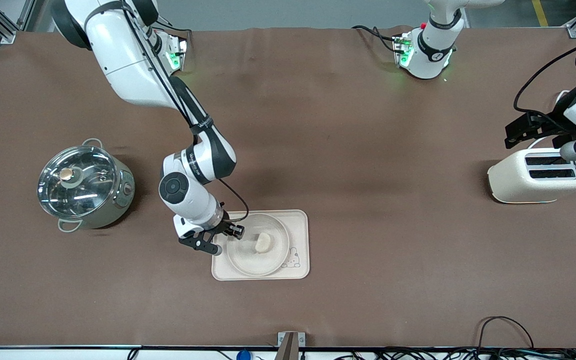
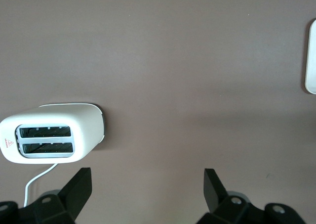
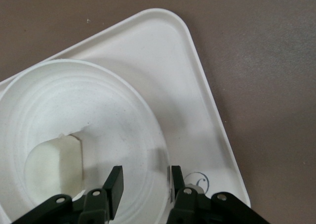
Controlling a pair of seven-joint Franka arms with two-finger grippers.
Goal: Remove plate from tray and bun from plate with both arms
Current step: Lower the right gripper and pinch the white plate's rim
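The round cream-white plate (image 1: 242,265) lies on the rectangular cream tray (image 1: 300,225) near the front middle of the table. The small pale bun (image 1: 263,242) lies in the plate. My right gripper (image 1: 227,241) is low at the plate's edge on the right arm's side. In the right wrist view the right gripper (image 3: 145,184) is open, one finger inside the plate (image 3: 113,115) and one outside, straddling the rim; the bun (image 3: 52,164) is beside it. My left gripper (image 1: 523,131) is open and empty in the air beside the toaster, fingers wide apart (image 2: 146,189).
A lidded steel pot (image 1: 83,185) stands toward the right arm's end. A cream toaster (image 1: 540,175) stands at the left arm's end and also shows in the left wrist view (image 2: 49,135). The tray has a rabbit drawing (image 1: 294,257).
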